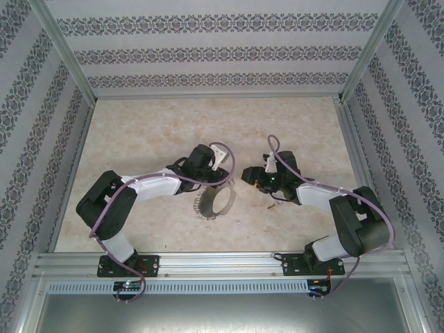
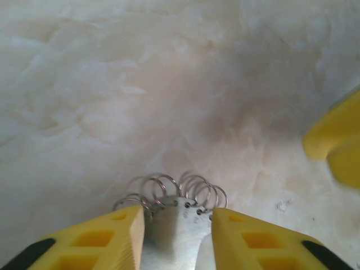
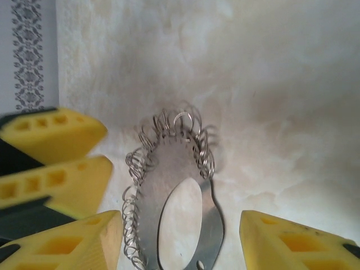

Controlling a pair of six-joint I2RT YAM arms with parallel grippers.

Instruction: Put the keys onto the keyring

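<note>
The keyring (image 1: 201, 206) lies on the pale marbled tabletop (image 1: 152, 132) near its middle, in front of the tip of the left arm (image 1: 149, 186) and to the left of the tip of the right arm (image 1: 316, 194). From above it reads as a thin grey hoop, one side rough with small silvery pieces.

From the left wrist the hoop turns out to be a flat grey plate (image 2: 174, 222) with a fan of little wire rings along its far edge (something the top view is too coarse to show). The left claw (image 2: 177, 216) is released, its yellow fingers apart with the plate showing in the gap. A blurred yellow finger (image 2: 337, 143) of the other arm pokes in at the right.

The right wrist gives the whole shape: a flat plate (image 3: 169, 160) with an oval opening, its rim crowded with wire rings. The right claw (image 3: 180, 219) is released too, held above the table to the right of the keyring and not closed on it. The left claw's fingers (image 3: 56, 135) hover near the ringed rim, at the left of this view.
</note>
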